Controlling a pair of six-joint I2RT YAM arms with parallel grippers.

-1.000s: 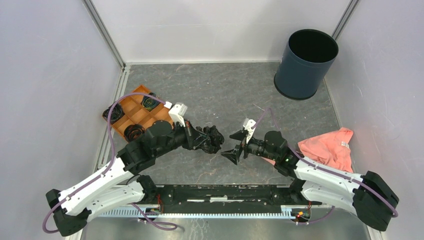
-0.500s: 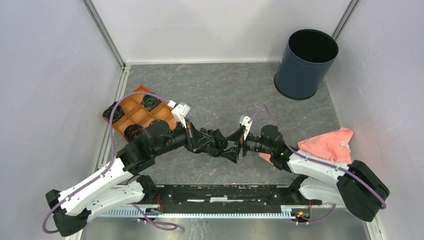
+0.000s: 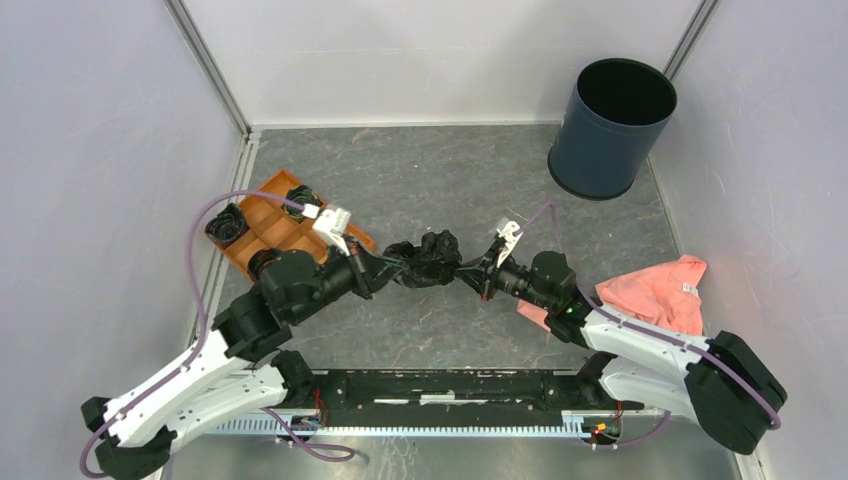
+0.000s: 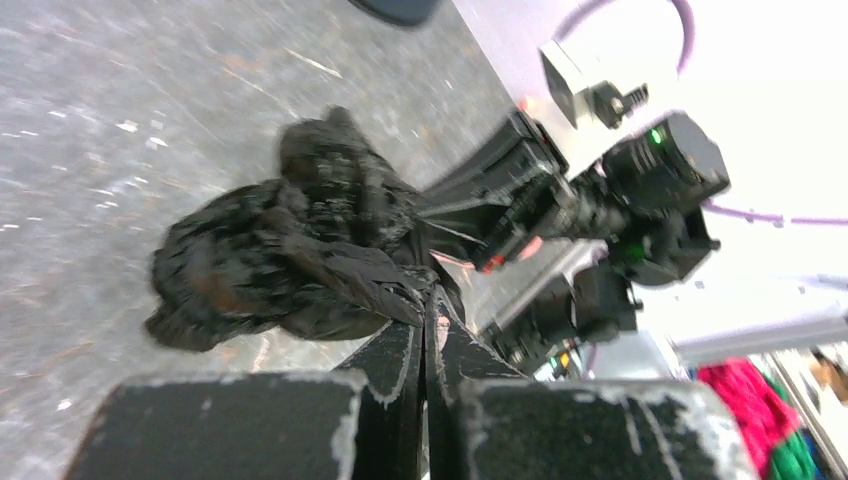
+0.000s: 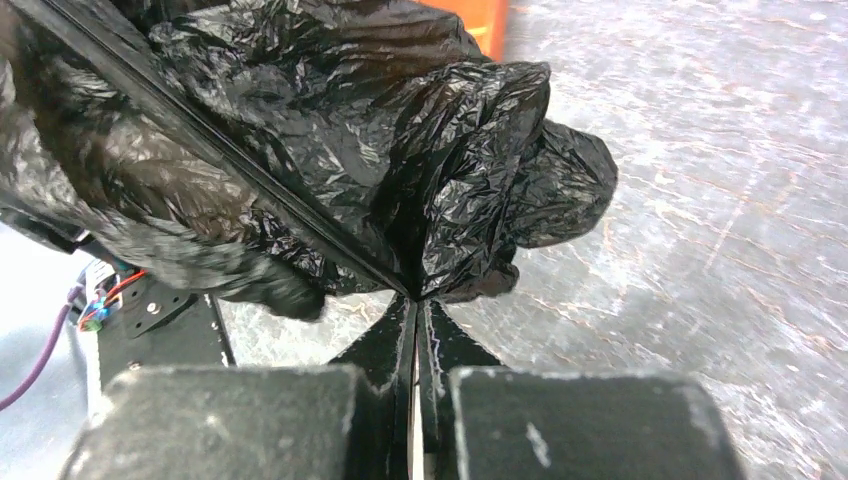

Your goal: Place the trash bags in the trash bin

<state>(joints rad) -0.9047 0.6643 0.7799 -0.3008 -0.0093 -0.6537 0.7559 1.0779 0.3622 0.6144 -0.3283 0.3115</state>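
One crumpled glossy black trash bag (image 3: 428, 258) hangs between both arms over the middle of the table. My left gripper (image 3: 393, 268) is shut on its left side, and my right gripper (image 3: 468, 270) is shut on its right side. In the left wrist view the bag (image 4: 290, 255) bulges just past my pinched left gripper (image 4: 428, 300). In the right wrist view film (image 5: 400, 150) is clamped in my right gripper (image 5: 413, 298). The navy trash bin (image 3: 610, 125) stands upright and open at the far right, well away from both grippers.
An orange compartment tray (image 3: 262, 222) with dark black bundles (image 3: 226, 223) lies at the left, close behind my left arm. A pink cloth (image 3: 660, 292) lies at the right beside my right arm. White walls close in the grey table (image 3: 430, 180).
My right gripper moved forward to the bag and closed on it. My left arm carried the bag a little farther from the bases.
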